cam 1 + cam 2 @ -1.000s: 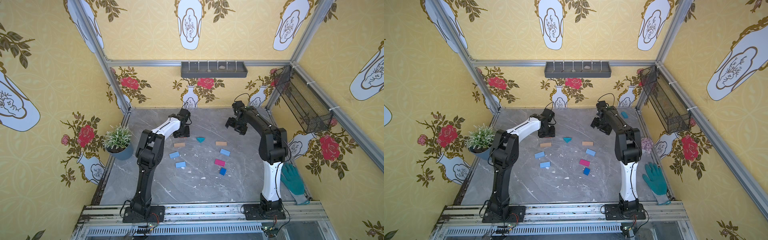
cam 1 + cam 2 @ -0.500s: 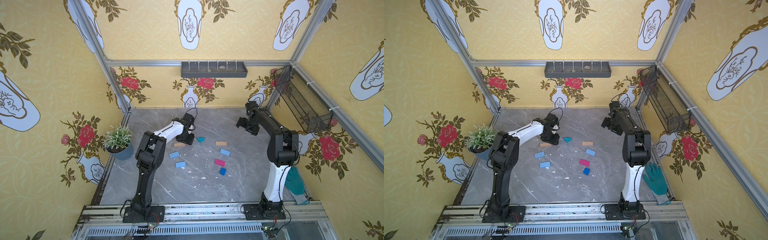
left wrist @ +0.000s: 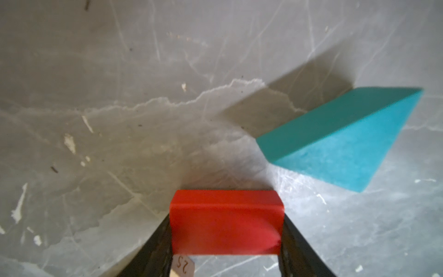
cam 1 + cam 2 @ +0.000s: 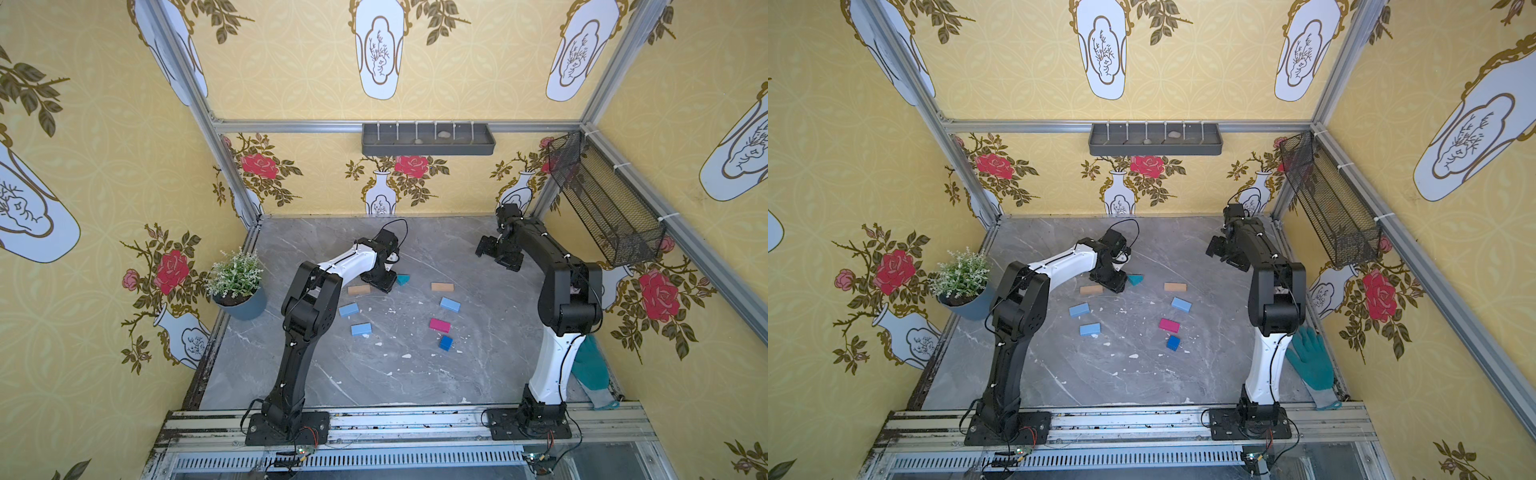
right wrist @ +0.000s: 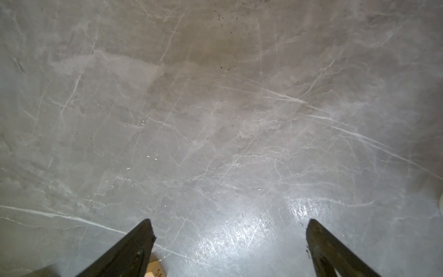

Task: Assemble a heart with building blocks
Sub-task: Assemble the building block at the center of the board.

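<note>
The grey marble tabletop point(image 4: 316, 245) carries a partly laid heart outline (roughly two-thirds done, by judgement). In both top views, a tan wood block point(image 4: 358, 289), a teal triangular block point(image 4: 403, 279), a second tan wood block point(image 4: 442, 286), a light-blue rectangular block point(image 4: 450, 304), a magenta rectangular block point(image 4: 439, 325) and a small dark-blue cube point(image 4: 445, 342) lie spaced apart, with a pair of light-blue blocks point(image 4: 348, 309) on the left flank. The left gripper point(image 4: 381, 284) clamps a red rectangular block point(image 3: 225, 223) low beside the triangle. The right gripper point(image 5: 229, 221) stands spread and empty over bare marble. Remaining: seat the red block, fill the lower-left gap.
</note>
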{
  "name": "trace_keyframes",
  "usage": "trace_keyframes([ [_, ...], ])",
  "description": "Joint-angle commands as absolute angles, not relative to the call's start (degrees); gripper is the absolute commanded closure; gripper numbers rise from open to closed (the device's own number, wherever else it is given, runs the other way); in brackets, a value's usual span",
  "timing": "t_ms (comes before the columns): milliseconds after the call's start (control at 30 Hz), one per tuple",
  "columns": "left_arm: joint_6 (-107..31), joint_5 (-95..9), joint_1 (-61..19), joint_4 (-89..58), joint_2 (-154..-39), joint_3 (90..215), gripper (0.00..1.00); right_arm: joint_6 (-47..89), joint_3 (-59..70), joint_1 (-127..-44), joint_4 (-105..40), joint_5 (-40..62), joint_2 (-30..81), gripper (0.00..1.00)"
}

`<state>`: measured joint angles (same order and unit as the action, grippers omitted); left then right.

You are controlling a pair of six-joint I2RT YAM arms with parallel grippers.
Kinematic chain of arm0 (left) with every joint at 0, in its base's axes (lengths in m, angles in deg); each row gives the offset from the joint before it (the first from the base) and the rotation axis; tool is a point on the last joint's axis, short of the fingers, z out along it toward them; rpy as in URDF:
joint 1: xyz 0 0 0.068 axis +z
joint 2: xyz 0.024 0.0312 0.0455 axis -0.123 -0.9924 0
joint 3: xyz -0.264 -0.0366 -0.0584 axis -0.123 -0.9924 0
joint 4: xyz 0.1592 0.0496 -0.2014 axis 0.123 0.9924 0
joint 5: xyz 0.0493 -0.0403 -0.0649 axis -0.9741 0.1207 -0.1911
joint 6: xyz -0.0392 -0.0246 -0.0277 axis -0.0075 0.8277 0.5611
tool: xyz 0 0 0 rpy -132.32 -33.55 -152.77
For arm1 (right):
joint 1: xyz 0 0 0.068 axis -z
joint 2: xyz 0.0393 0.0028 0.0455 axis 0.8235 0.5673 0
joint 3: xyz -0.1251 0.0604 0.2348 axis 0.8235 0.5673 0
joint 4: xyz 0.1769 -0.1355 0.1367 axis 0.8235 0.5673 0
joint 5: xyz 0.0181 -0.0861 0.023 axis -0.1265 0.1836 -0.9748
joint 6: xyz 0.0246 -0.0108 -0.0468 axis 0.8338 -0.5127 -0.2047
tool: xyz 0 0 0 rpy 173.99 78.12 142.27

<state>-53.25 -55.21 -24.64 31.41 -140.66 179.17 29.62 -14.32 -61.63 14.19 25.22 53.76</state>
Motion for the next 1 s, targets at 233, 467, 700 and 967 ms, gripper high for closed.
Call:
trace_keyframes([
  [233,-56.0,-54.9,-26.0,31.2,-141.9,180.9,0.56,29.0,-12.9,-61.2,12.3,24.6,52.5,0.01],
  [467,-57.4,-54.8,-26.2,31.3,-141.9,180.2,0.56,29.1,-12.4,-61.1,11.9,24.3,52.4,0.01],
  [700,-57.9,-54.4,-26.2,31.0,-142.5,180.7,0.56,29.3,-12.2,-61.2,11.7,23.7,52.5,0.01],
  [967,-58.5,-54.2,-26.8,31.0,-143.1,181.3,0.55,29.8,-12.2,-61.1,11.7,23.3,52.5,0.01],
])
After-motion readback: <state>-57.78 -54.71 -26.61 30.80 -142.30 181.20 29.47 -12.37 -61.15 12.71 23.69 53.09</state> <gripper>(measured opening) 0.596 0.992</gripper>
